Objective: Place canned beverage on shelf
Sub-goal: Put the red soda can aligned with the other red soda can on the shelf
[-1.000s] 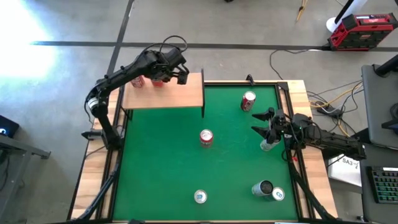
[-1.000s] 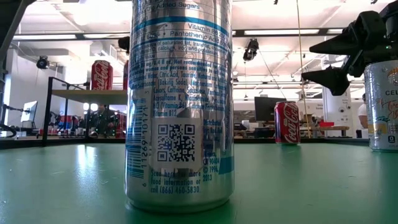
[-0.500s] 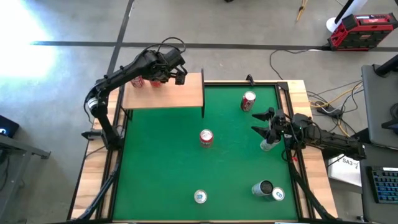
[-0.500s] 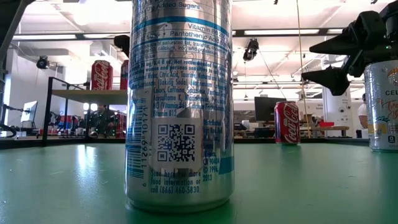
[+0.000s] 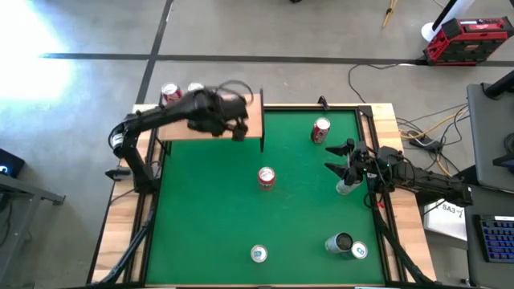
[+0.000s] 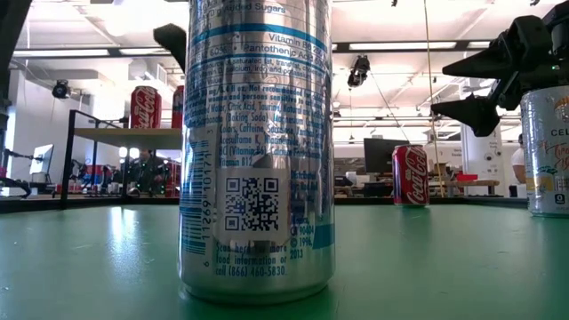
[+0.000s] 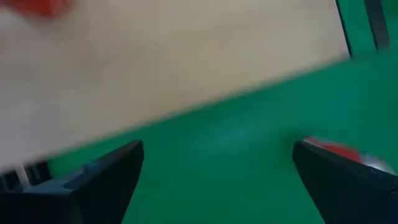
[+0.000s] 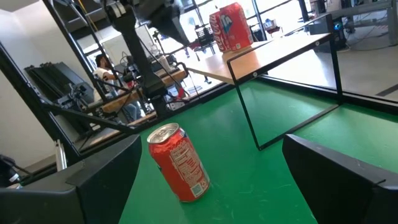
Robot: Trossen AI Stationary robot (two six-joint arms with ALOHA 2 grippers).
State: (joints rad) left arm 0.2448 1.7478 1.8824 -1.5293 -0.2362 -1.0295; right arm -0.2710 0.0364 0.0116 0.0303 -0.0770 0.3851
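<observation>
Silver can (image 6: pixel 256 151) at the mat's near edge: print reads "Vitamin B", "Pantothenic Acid", "(866) 460-5830", above it a QR code. Red cans (image 6: pixel 410 175) farther back carry Coca-Cola script. Silver can (image 6: pixel 548 151) at the right edge shows "CEL". Remaining print illegible.

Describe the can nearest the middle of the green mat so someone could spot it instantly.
Start at the green mat covering the table. Near its centre a red soda can with a silver top stands alone, below the light-wood shelf. The other mat cans sit toward the edges.
</observation>
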